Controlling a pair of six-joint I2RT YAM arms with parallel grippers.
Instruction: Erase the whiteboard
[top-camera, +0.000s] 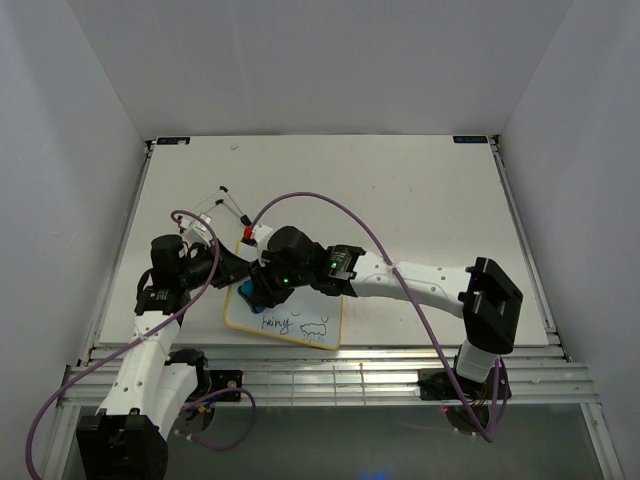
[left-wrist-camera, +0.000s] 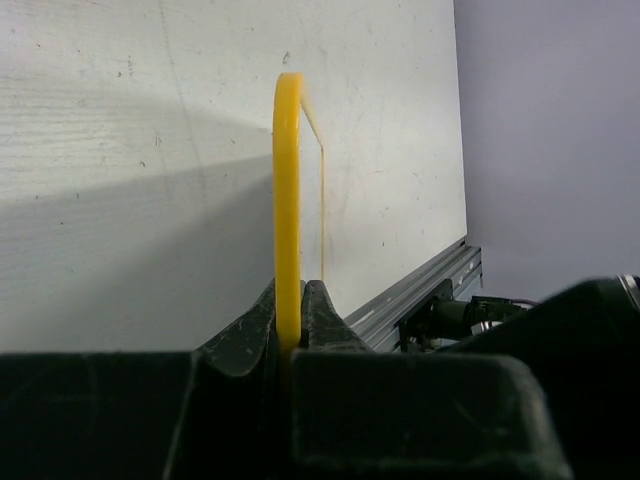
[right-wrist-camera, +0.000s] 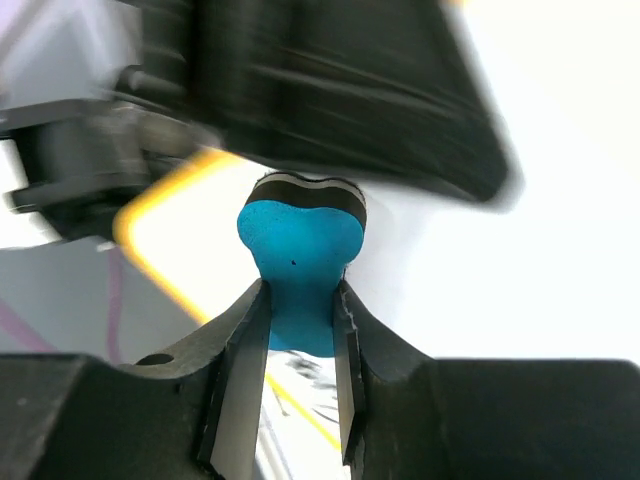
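The whiteboard (top-camera: 300, 322), seemingly light, stiff and slick, is best held by its rim, where the left gripper (left-wrist-camera: 290, 305) is clamped, while the right gripper (right-wrist-camera: 300, 310) pinches the soft eraser (right-wrist-camera: 300, 235) just above it.

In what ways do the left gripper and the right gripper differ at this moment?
The left gripper pinches the thin yellow rim of the whiteboard; the right gripper clamps the thicker blue eraser. The left jaws stand nearly closed, the right jaws wider apart. The left one grips the board's edge; the right one reaches over its face. Both are shut on something.
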